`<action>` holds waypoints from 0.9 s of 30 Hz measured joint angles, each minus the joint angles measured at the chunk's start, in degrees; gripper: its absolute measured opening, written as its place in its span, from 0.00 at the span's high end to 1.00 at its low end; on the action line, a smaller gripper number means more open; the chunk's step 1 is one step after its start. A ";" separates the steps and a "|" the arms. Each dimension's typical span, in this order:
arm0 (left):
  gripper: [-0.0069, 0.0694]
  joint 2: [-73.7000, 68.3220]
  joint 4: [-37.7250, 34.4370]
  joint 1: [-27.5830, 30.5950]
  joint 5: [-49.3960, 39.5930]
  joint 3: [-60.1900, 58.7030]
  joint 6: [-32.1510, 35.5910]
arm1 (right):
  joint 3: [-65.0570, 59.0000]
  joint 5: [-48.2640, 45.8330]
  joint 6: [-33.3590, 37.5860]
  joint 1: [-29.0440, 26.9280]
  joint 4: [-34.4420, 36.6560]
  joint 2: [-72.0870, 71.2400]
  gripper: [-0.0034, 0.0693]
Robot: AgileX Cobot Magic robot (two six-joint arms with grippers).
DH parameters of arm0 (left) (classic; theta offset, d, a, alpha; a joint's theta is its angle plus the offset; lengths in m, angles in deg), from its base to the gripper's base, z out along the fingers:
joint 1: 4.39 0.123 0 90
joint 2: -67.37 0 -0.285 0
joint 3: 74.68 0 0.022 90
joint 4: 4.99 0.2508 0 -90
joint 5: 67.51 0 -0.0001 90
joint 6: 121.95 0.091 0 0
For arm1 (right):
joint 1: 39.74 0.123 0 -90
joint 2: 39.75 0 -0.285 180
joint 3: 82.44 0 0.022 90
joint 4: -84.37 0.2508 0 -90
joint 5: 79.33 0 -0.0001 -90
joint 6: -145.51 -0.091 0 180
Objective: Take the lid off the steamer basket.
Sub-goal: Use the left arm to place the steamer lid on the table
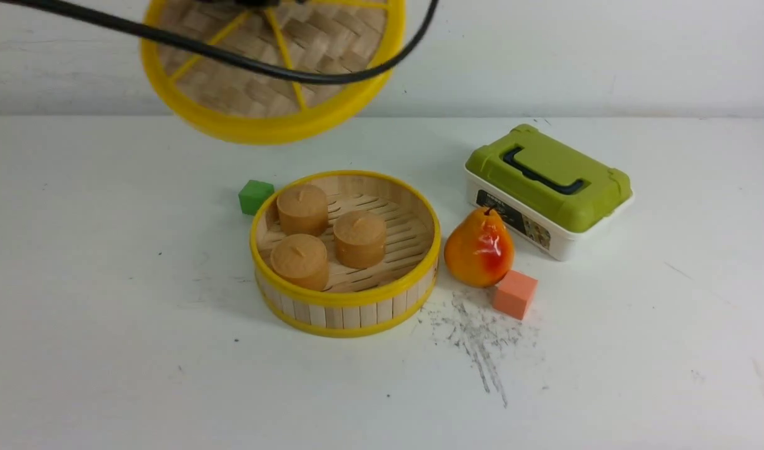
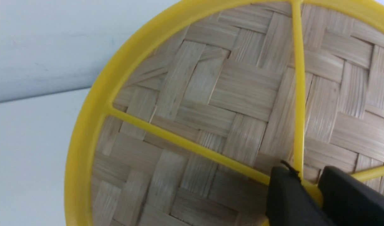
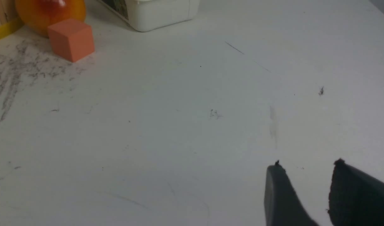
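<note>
Lid (image 1: 244,94) lifted clear of the steamer basket (image 1: 347,306), pinched at its centre by the left gripper (image 2: 308,179).

It hangs tilted high over the table (image 1: 107,312), a little to the left of the open basket. The left jaws are closed narrowly on the yellow middle where the spokes meet, while the right gripper (image 3: 305,169) stands part-open and empty over bare table. That is a thin hold for so wide a disc. I'd judge it could pivot or slip, and a drop might land on the basket and its three brown buns (image 1: 322,240). A sideways swing could come down on the green-lidded box (image 1: 547,181), the pear (image 1: 480,248) or the orange cube (image 1: 514,294). A black cable (image 1: 201,51) crosses the lid and might snag on its rim, though I can't tell whether they touch.
</note>
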 joint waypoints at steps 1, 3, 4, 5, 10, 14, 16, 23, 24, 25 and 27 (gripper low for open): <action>0.77 4.85 2.58 0.00 1.90 -6.33 -2.28 | 0.00 0.00 0.00 0.00 0.00 0.00 0.62; 0.77 10.66 7.67 0.07 5.30 -15.72 -7.82 | 0.00 0.00 0.00 0.00 0.00 0.00 0.62; 0.77 11.12 8.17 0.20 6.00 -17.65 -9.11 | 0.00 0.00 0.00 0.00 0.00 0.00 0.62; 0.77 13.77 11.55 0.98 8.49 -24.37 -14.12 | 0.00 0.00 0.00 0.00 0.00 0.00 0.62; 0.77 16.48 21.74 7.27 15.53 -42.21 -32.36 | 0.00 0.00 0.00 0.00 0.00 0.00 0.62; 0.77 13.80 29.39 13.78 23.63 -47.64 -45.31 | 0.00 0.00 0.00 0.00 0.00 0.00 0.62; 0.77 10.83 33.00 16.14 26.08 -48.08 -49.10 | 0.00 0.00 0.00 0.00 0.00 0.00 0.62; 0.77 -1.54 37.84 19.43 28.46 -48.16 -54.48 | 0.00 0.00 0.00 0.00 0.00 0.00 0.62; 0.77 -2.71 37.98 19.43 28.68 -48.16 -54.98 | 0.00 0.00 0.00 0.00 0.00 0.00 0.62; 0.77 -4.01 37.98 19.43 29.31 -48.16 -55.56 | 0.00 0.00 0.00 0.00 0.00 0.00 0.62; 0.77 -6.02 38.17 19.43 31.13 -48.16 -56.32 | 0.00 0.00 0.00 0.00 0.00 0.00 0.62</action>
